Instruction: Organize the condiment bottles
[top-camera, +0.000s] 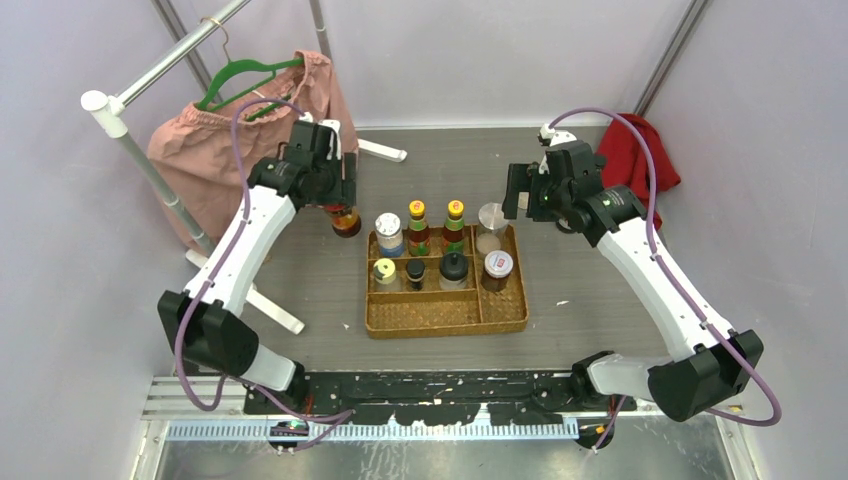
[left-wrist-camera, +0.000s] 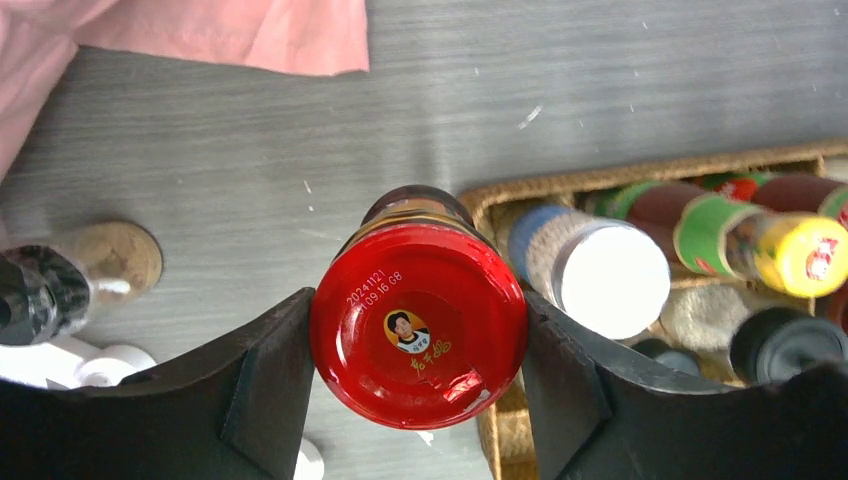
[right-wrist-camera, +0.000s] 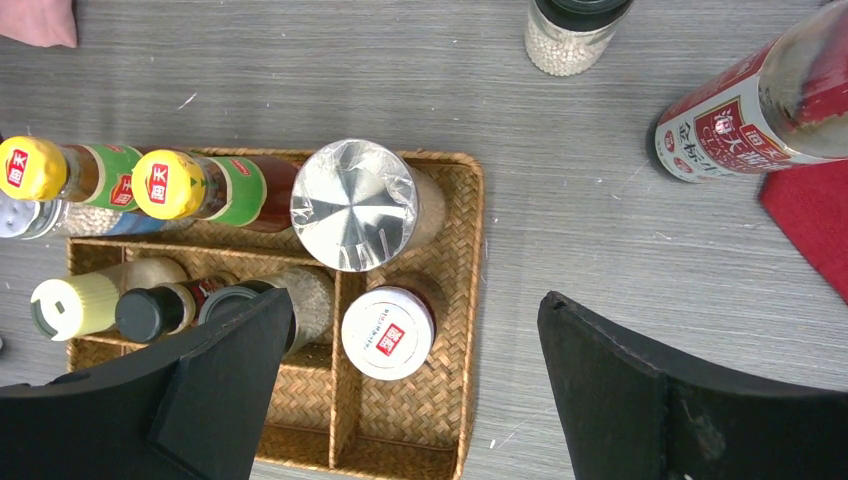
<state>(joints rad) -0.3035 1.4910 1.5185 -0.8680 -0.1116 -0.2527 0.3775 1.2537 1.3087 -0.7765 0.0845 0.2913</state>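
Observation:
My left gripper (left-wrist-camera: 416, 312) is shut on the red lid of a dark sauce jar (left-wrist-camera: 418, 325), with a finger pressed on each side. The jar (top-camera: 346, 221) is just left of the far left corner of the woven tray (top-camera: 450, 325); whether it touches the table I cannot tell. In the tray stand several condiment bottles: a white-lidded jar (top-camera: 389, 232), two yellow-capped bottles (top-camera: 417, 225), a silver-lidded shaker (right-wrist-camera: 353, 205) and a white-lidded jar with a red mark (right-wrist-camera: 388, 332). My right gripper (right-wrist-camera: 415, 305) hangs open above the tray's right side, holding nothing.
A red-labelled bottle (right-wrist-camera: 750, 120) and a jar of white pellets (right-wrist-camera: 575, 30) stand on the table right of the tray. A dark-capped shaker (left-wrist-camera: 60, 285) stands left of the held jar. Pink cloth (top-camera: 240, 130) hangs on a rack at far left; red cloth (top-camera: 640, 150) lies far right.

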